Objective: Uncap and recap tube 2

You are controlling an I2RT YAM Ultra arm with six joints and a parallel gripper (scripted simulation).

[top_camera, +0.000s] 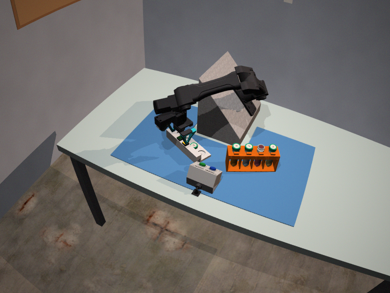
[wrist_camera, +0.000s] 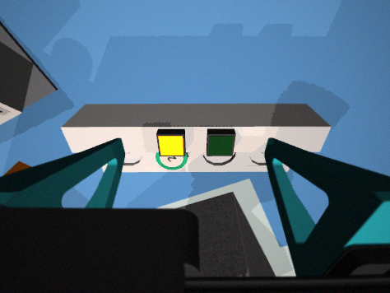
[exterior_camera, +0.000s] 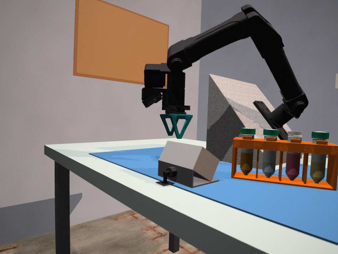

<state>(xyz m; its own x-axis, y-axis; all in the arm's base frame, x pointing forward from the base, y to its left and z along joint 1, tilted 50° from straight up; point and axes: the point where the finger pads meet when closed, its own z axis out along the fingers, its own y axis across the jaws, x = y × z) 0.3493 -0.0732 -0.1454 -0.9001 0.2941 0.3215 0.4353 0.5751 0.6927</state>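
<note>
The orange rack [top_camera: 252,157] holds four tubes. Tube 2 [top_camera: 261,148] stands open with no cap; it also shows in the exterior view [exterior_camera: 295,134]. The other three tubes wear green caps. The cap of tube 2 [top_camera: 193,145] lies in a nest of the white cap tray [top_camera: 189,145]. In the wrist view its green rim [wrist_camera: 171,161] and part of its white top show, just below the amber lamp. The amber lamp [wrist_camera: 170,143] is lit and the green lamp [wrist_camera: 220,142] is dark. My gripper [top_camera: 186,136] [exterior_camera: 174,133] hangs open and empty above the tray, fingers wide apart [wrist_camera: 193,148].
The grey key desk [top_camera: 204,178] with the green READY key [top_camera: 202,164] and the blue CYCLE key [top_camera: 213,168] stands in front of the tray. A large grey wedge block [top_camera: 226,103] stands behind the tray and rack. The desk [exterior_camera: 188,163] hides the tray in the exterior view.
</note>
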